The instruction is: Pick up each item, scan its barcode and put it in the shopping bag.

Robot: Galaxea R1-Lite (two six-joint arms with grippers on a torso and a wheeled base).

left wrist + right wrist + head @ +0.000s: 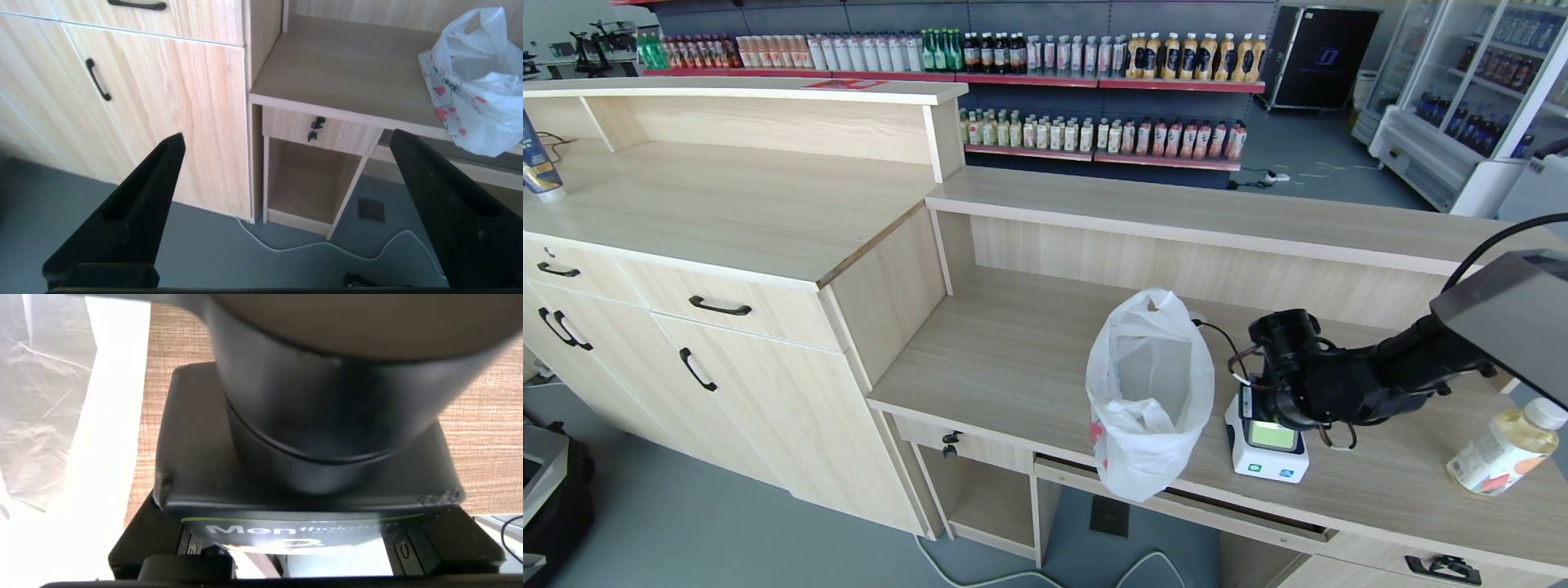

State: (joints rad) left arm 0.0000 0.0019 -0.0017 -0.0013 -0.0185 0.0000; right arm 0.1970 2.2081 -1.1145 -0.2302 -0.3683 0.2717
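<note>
Bag (1147,392) stands mouth-up just left of the scanner (1270,459) on the surface (1013,351) — the right pincer (1258,411) hovers over that scanner, clamped on a dark container (302,486), so it is the nearer arm; the left pincer (288,139) hangs open, well apart.

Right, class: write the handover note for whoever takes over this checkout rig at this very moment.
Left claw: open, off the counter's left front.
Right claw: shut on a black bottle, held over the scanner, beside the shopping bag.
Juice bottle sits on the counter to the right, untouched.
Done: black bottle picked up.
Left: finish its scan, bag it, then the juice bottle.
</note>
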